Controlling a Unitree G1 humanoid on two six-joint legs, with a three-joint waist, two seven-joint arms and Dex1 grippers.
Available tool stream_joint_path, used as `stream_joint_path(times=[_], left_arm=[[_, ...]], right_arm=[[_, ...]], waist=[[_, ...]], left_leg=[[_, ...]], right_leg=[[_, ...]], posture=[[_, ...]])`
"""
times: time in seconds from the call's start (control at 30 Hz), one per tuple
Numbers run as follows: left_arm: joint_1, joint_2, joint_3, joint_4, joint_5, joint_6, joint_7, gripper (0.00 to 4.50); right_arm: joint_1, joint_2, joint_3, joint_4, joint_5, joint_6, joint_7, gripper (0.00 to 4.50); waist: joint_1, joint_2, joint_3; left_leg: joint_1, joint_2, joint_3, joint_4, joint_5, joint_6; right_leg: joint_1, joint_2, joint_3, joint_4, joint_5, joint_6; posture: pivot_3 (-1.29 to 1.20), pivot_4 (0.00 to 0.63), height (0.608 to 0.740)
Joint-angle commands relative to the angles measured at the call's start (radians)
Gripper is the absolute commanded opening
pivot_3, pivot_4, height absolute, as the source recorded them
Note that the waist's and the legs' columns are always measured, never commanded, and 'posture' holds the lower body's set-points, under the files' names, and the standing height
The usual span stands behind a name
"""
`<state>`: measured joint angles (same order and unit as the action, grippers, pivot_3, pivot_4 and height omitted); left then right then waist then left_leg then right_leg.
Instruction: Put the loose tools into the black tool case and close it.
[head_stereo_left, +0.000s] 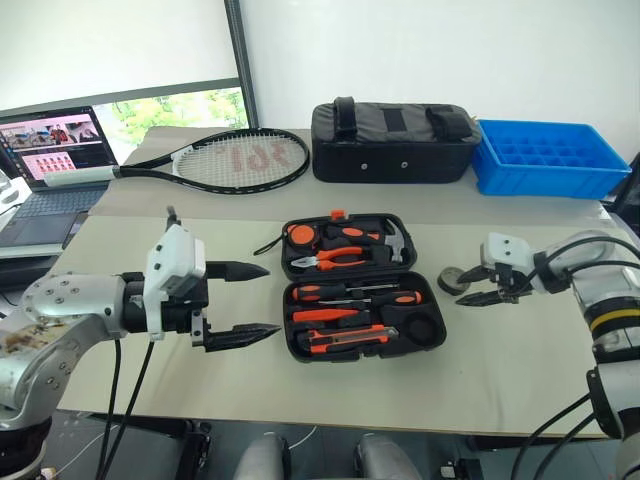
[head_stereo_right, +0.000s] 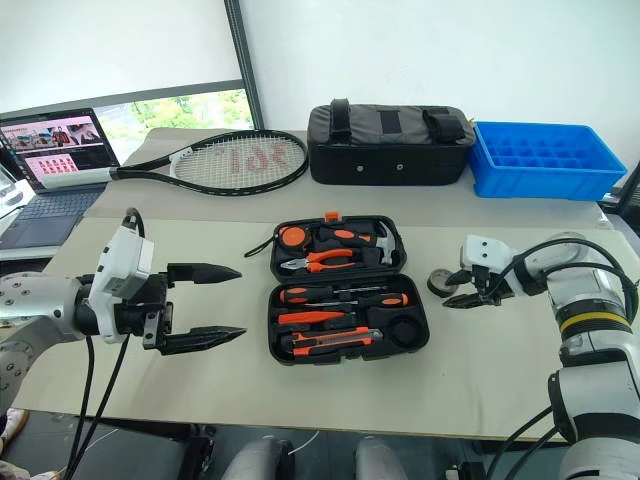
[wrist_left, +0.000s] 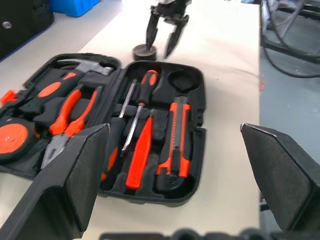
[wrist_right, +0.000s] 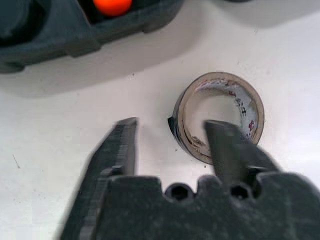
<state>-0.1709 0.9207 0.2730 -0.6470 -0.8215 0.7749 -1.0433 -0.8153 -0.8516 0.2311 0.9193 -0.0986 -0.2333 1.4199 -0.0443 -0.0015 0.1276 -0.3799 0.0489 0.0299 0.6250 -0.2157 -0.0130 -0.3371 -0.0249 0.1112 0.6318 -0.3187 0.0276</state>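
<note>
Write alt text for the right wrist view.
The right gripper straddles the wall of a small dark tape roll lying flat on the pale table, one finger inside the ring, one outside. The black moulded-plastic tool case edge lies beyond.

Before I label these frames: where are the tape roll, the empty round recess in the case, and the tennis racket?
tape roll (wrist_right: 220, 116), right wrist view, inner wall of the ring
round recess (head_stereo_left: 421, 327), left eye view, its floor
tennis racket (head_stereo_left: 240, 158), left eye view, strings

Small black moulded-plastic tool case is lying open mid-table, orange-handled tools sitting in its recesses. Left gripper is hovering beside it, fingers spread. Right gripper is reaching a small dark tape roll.
</note>
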Motion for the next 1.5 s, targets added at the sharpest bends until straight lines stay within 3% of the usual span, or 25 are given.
stream_joint_path(times=[0.03, 0.13, 0.23, 0.4, 0.5, 0.63, 0.77, 0.97, 1.13, 1.17, 1.5], left_arm=[[0.027, 0.029, 0.047, -0.049, -0.043, 0.002, 0.004, 4.5], [0.046, 0.044, 0.054, -0.058, -0.053, -0.004, 0.008, 4.5], [0.058, 0.055, 0.058, -0.062, -0.057, -0.012, 0.011, 4.5], [0.076, 0.071, 0.066, -0.065, -0.049, -0.027, 0.012, 4.5], [0.084, 0.075, 0.074, -0.067, -0.053, -0.031, 0.014, 4.5], [0.096, 0.075, 0.06, -0.058, -0.031, -0.047, 0.009, 4.5], [0.089, 0.074, 0.045, -0.049, -0.025, -0.058, 0.008, 4.5], [0.094, 0.08, 0.043, -0.042, -0.022, -0.069, -0.001, 4.5], [0.088, 0.084, 0.032, -0.03, -0.01, -0.078, -0.005, 4.5], [0.087, 0.084, 0.029, -0.027, -0.007, -0.08, -0.006, 4.5], [0.106, 0.073, 0.024, 0.003, 0.033, -0.108, -0.005, 4.5]], right_arm=[[-0.043, 0.009, -0.005, 0.024, -0.017, -0.029, -0.016, 0.94], [-0.053, 0.015, -0.009, 0.036, -0.023, -0.034, -0.017, 0.01], [-0.059, 0.015, -0.017, 0.037, -0.024, -0.048, -0.015, 0.01], [-0.04, -0.01, -0.058, -0.118, 0.071, 0.025, 0.134, 0.01], [0.008, -0.039, -0.06, -0.274, 0.144, 0.12, 0.191, 0.01], [0.177, -0.117, -0.026, -0.71, 0.323, 0.34, 0.195, 0.01], [0.298, -0.143, -0.015, -0.92, 0.34, 0.418, 0.178, 0.01], [0.384, -0.146, -0.009, -1.037, 0.32, 0.466, 0.135, 0.01], [0.363, -0.143, -0.004, -1.038, 0.29, 0.482, 0.112, 0.01], [0.358, -0.141, -0.004, -1.039, 0.287, 0.485, 0.109, 0.76], [0.348, -0.163, -0.04, -1.063, 0.321, 0.54, 0.122, 4.03]], waist=[[-0.002, 0.0, 0.0], [-0.002, 0.0, 0.0], [-0.001, 0.0, 0.0], [-0.001, 0.001, 0.001], [-0.001, 0.001, 0.001], [0.006, 0.001, 0.001], [0.007, 0.001, 0.001], [0.004, 0.001, 0.001], [0.004, 0.0, 0.001], [0.004, 0.0, 0.001], [0.007, 0.0, 0.002]], left_leg=[[0.0, 0.0, 0.0, 0.0, 0.0, 0.0], [0.001, 0.0, 0.0, 0.0, 0.0, 0.0], [0.001, 0.0, 0.0, 0.0, 0.0, 0.0], [0.001, 0.0, 0.0, -0.001, 0.0, 0.0], [0.001, 0.0, 0.0, -0.001, 0.0, 0.0], [0.0, 0.001, -0.001, -0.002, 0.0, 0.0], [-0.001, 0.001, -0.002, -0.002, 0.0, 0.0], [0.0, 0.001, -0.002, -0.001, 0.0, 0.0], [-0.001, 0.001, -0.002, -0.001, 0.0, 0.0], [-0.001, 0.001, -0.002, -0.001, 0.0, 0.0], [-0.004, 0.001, -0.001, -0.001, 0.0, 0.0]], right_leg=[[0.0, 0.0, 0.0, 0.0, 0.0, 0.0], [0.0, 0.0, 0.0, 0.0, 0.0, 0.0], [0.0, 0.0, 0.0, 0.0, 0.0, 0.0], [0.0, 0.0, 0.0, 0.0, 0.0, 0.0], [0.0, 0.0, 0.0, 0.0, 0.0, 0.0], [0.0, 0.0, -0.002, 0.0, -0.001, -0.001], [0.0, 0.0, -0.003, 0.0, -0.001, -0.001], [-0.001, 0.0, -0.002, 0.0, -0.001, -0.001], [-0.002, 0.0, -0.003, 0.0, -0.001, -0.001], [-0.002, 0.0, -0.003, 0.0, -0.001, -0.001], [-0.005, 0.0, -0.002, 0.001, -0.001, -0.001]], posture=[[0.0, 0.15, 0.708], [0.0, 0.15, 0.708], [0.0, 0.15, 0.708], [0.0, 0.15, 0.708], [0.0, 0.15, 0.708], [0.0, 0.15, 0.708], [0.0, 0.15, 0.708], [0.0, 0.15, 0.708], [0.0, 0.15, 0.708], [0.0, 0.15, 0.708], [0.0, 0.15, 0.708]])
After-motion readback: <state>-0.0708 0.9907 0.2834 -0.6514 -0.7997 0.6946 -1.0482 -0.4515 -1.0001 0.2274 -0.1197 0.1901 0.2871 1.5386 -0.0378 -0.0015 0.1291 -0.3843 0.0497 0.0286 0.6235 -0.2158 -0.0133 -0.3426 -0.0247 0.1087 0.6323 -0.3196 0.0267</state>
